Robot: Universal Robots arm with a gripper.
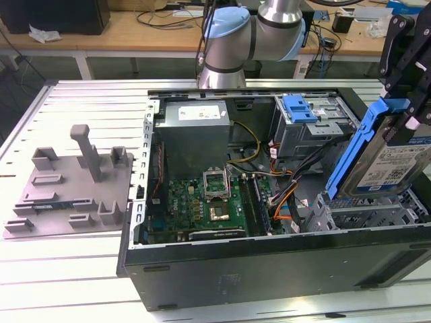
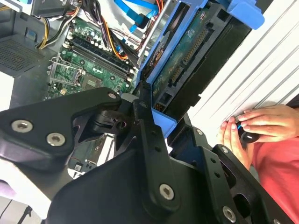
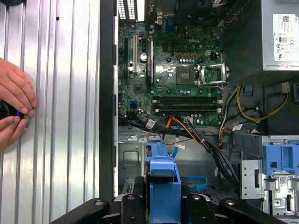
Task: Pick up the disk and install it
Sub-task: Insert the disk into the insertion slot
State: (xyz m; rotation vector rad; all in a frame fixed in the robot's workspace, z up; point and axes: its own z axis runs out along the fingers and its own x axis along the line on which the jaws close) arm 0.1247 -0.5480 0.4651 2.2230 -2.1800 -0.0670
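From where I stand, the black two-fingered tool (image 1: 404, 114) is clenched on the upper end of the flat silver hard disk with a white-and-blue label and blue plastic bracket (image 1: 397, 165). It holds the disk tilted over the bare metal bay (image 1: 357, 217) at the end of the open black computer case (image 1: 269, 272) on the exterior view's right. The disk's lower edge sits close to the bay; I cannot tell whether they touch.

Just beside the bay, a bundle of black and orange cables (image 1: 286, 195) runs across towards the green motherboard (image 1: 202, 202). Behind that stands the big grey power supply box (image 1: 195, 131), and next to it the metal drive cage with a blue latch (image 1: 300, 108).

A grey plastic fixture plate with upright pegs (image 1: 67, 182) lies apart from the case on the slatted metal tabletop (image 1: 67, 269). In the second wrist view, a person's hands (image 2: 252, 126) rest on the tabletop near the case, holding a small black device (image 2: 247, 136).
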